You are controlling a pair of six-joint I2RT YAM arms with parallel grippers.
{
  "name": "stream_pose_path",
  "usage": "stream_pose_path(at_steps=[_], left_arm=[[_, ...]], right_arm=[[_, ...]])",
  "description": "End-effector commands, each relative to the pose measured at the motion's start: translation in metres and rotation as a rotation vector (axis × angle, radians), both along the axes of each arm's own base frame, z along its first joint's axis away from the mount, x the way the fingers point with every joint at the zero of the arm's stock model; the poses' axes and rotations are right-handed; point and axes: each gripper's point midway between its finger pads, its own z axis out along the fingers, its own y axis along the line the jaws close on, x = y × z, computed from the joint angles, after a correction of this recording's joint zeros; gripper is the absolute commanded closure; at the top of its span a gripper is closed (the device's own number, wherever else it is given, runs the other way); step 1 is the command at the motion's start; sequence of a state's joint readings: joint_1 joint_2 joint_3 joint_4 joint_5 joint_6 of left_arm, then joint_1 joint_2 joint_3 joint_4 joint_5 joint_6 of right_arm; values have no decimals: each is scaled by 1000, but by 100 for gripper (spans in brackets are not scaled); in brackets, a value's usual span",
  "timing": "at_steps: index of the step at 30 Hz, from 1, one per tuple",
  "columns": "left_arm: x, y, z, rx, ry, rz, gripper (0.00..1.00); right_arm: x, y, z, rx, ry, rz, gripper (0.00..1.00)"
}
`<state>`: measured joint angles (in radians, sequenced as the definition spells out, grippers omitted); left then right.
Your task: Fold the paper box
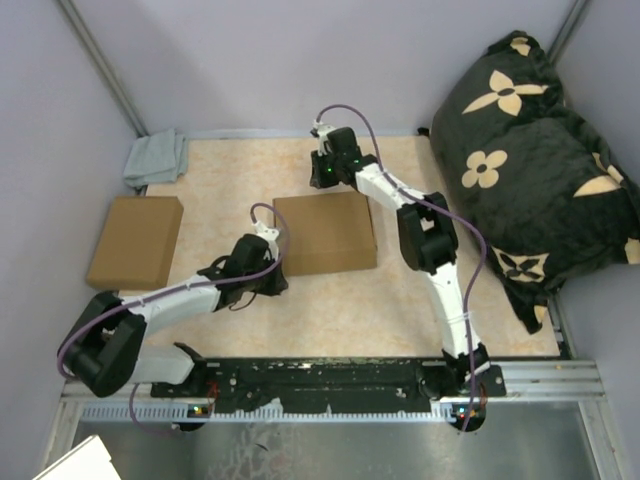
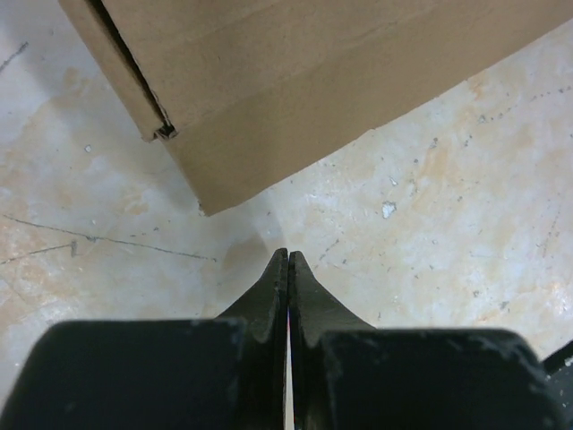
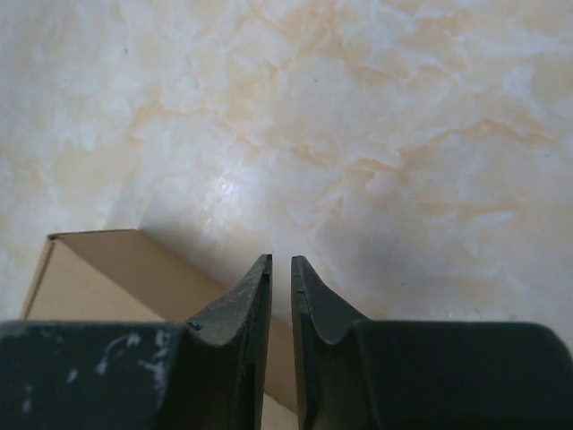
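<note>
Fingertips of the left gripper (image 2: 287,255) are pressed together on nothing, low over the table (image 2: 430,233). Just ahead of them and slightly left sits a bottom corner of the paper box (image 2: 295,81), near but not touching. Its longer side runs off ahead and to the right. The right gripper (image 3: 280,262) is empty, its fingers (image 3: 237,313) a thin slit apart, with another box corner just beside one of them; whether they touch I cannot tell. Both arms look about equally near, at opposite ends of one side. The box looks closed up, its contents hidden. Well left of the left gripper lies a second brown box (image 1: 133,240), also closed.
</note>
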<state>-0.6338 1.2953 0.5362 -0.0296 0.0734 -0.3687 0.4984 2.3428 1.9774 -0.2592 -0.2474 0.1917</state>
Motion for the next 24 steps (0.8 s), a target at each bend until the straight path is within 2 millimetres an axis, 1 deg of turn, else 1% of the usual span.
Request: stream_pose_path(at_steps=[1, 4, 6, 9, 11, 12, 13, 15, 19, 22, 24], left_arm=[[22, -5, 5, -6, -66, 60, 100], [42, -4, 9, 9, -129, 124, 100], [59, -2, 12, 23, -185, 186, 100], [80, -3, 17, 30, -273, 269, 100], [88, -5, 15, 43, -307, 304, 100], [88, -7, 14, 48, -320, 311, 100], [89, -9, 14, 46, -327, 320, 100], [85, -14, 15, 35, -335, 318, 100], [60, -22, 25, -10, -339, 274, 100], [41, -24, 30, -43, -293, 231, 95], [30, -23, 33, -48, -264, 200, 91]], right_arm=[[-25, 23, 12, -48, 51, 159, 84], [-59, 26, 1, -102, 91, 231, 85], [-90, 30, -3, -108, 128, 297, 85], [-141, 38, -9, -104, 175, 399, 84], [-171, 43, -14, -106, 212, 455, 84], [-185, 46, -16, -97, 231, 484, 83], [-193, 47, -18, -93, 242, 497, 82], [-195, 45, -24, -104, 243, 480, 82], [-184, 39, -37, -173, 255, 433, 81], [-163, 35, -38, -202, 234, 345, 79], [-145, 30, -32, -194, 208, 277, 77]])
